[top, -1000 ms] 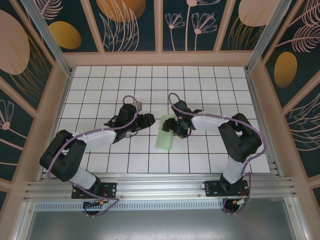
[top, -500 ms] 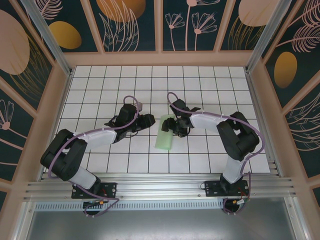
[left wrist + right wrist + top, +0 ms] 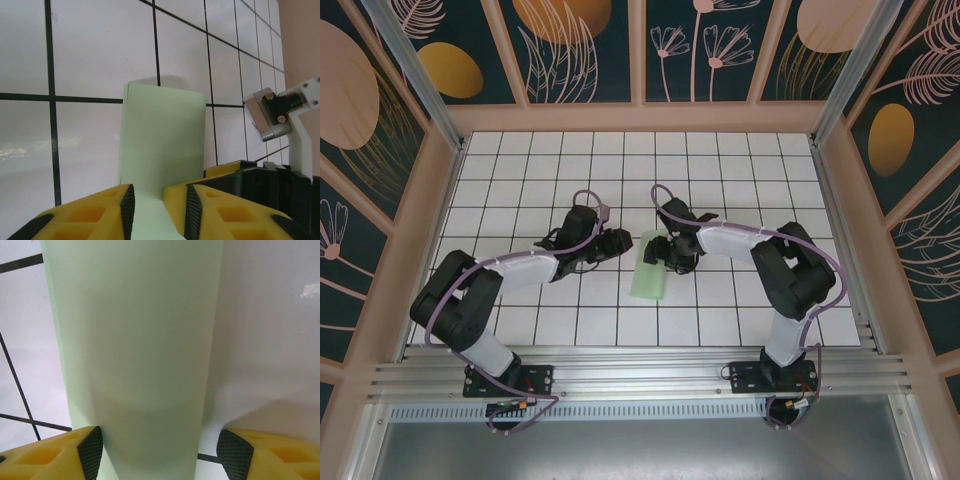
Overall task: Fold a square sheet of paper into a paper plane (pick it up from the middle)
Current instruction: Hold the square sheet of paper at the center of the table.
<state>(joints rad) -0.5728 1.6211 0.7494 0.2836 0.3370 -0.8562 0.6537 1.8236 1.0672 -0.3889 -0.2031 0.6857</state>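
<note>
The sheet of paper [image 3: 649,268] is light and limp, so pinch its edge; left tool [image 3: 159,205] narrow around it, right tool [image 3: 160,447] wide astride.

One pale green sheet of paper [image 3: 649,268]; two grippers, left gripper [image 3: 623,240] at its nine o'clock, right gripper [image 3: 659,250] astride it; one tiled table [image 3: 520,170].

the top external camera sits high above and behind the arm bases, facing down on the whole tiled table [image 3: 720,160] from far off. the left wrist camera rides low over the tiles, looking forward between the fingertips of the left gripper [image 3: 157,202] toward the right gripper [image 3: 245,177], fairly near. the right wrist camera looks past its own fingertips from very close. all three views share the square sheet of paper [image 3: 650,272] and the tiles beside it.
</note>
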